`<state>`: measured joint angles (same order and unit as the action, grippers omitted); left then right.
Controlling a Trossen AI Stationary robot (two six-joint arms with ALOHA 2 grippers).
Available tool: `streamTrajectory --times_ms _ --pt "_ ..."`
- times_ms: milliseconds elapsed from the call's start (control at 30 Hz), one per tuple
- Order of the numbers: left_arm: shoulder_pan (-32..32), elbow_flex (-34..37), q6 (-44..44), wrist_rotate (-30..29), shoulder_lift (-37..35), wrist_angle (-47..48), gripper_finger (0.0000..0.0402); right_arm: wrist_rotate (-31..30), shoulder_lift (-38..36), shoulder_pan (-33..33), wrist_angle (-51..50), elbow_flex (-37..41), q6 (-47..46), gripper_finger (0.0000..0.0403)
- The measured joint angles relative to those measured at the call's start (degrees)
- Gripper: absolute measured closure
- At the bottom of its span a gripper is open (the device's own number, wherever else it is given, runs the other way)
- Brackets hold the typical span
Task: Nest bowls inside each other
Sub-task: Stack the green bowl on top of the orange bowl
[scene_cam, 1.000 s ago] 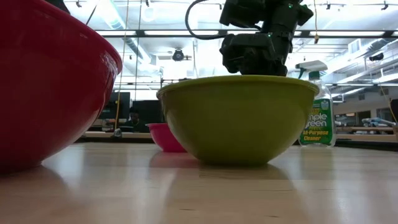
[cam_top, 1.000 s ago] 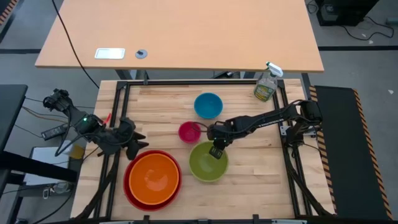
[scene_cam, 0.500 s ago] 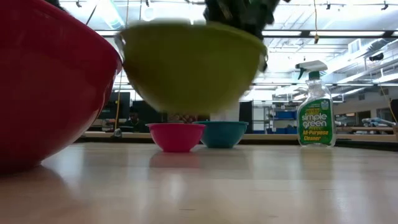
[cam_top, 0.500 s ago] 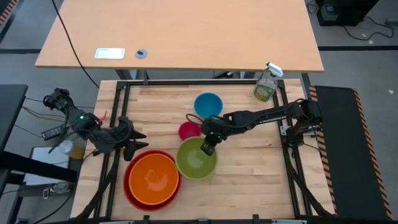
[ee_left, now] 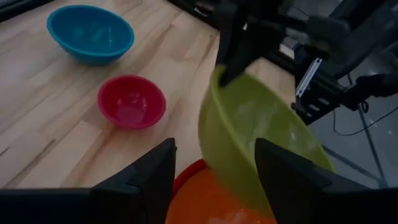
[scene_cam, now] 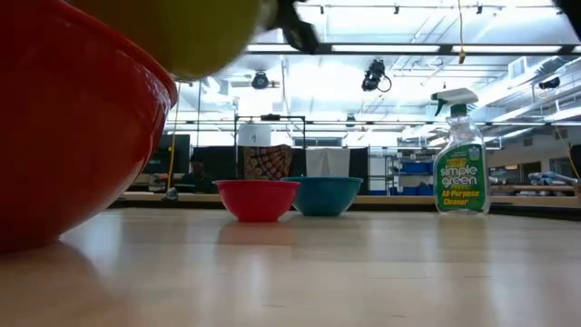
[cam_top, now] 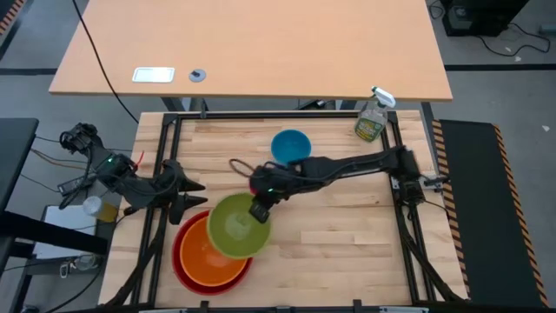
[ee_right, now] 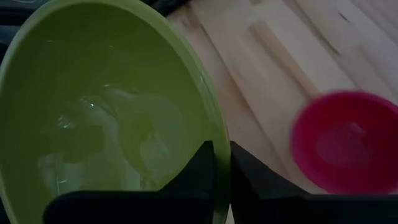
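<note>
The lime green bowl hangs tilted above the right side of the orange bowl, which sits nested in the red bowl at the near left. My right gripper is shut on the green bowl's rim. The blue bowl stands at the far middle. The pink bowl stands near it, mostly hidden under my right arm in the high view. My left gripper waits open at the table's left, just beyond the red bowl. My right gripper pinches the green bowl's rim on the bowl's far right side, one finger inside the bowl and one outside. The fingers slant down from the far right. The bowl is lifted clear and tilted, hanging over the orange bowl.
A clear spray bottle stands at the table's far right corner. Bare wood lies at the near right. A second, lighter table stands beyond the far edge.
My right gripper has lifted the green bowl off the table and carried it to the left, from beside the pink bowl to above the orange bowl. The bowl has tipped as it rose. The pink and blue bowls have stayed put.
</note>
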<state>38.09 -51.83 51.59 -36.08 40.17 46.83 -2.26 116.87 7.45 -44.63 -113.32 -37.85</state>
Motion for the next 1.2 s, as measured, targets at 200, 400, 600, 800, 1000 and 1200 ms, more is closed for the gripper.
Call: streamTrajectory --times_ms 200,400,600,800,1000,1200 --pt "0.02 0.0 0.17 0.7 -1.44 -0.06 0.018 0.03 10.74 1.45 -1.33 -14.55 0.62 0.037" --pt "0.02 0.0 -0.23 0.99 -4.11 0.99 0.018 -1.43 18.17 3.61 6.13 -21.01 5.33 0.037" --pt "0.02 0.0 -0.28 0.99 -5.44 2.32 0.018 -3.44 21.65 5.09 8.16 -20.33 9.02 0.0369" --pt "0.02 0.0 -0.67 0.99 -5.03 3.27 0.018 -3.45 24.24 5.28 8.85 -20.33 12.42 0.0358" --pt "0.02 0.0 -0.68 0.99 -4.75 3.54 0.018 -2.69 24.77 4.52 8.64 -19.21 12.34 0.034" --pt "0.02 0.0 -0.7 0.99 -4.77 3.57 0.018 0.43 24.67 3.16 9.12 -19.17 12.07 0.0284"
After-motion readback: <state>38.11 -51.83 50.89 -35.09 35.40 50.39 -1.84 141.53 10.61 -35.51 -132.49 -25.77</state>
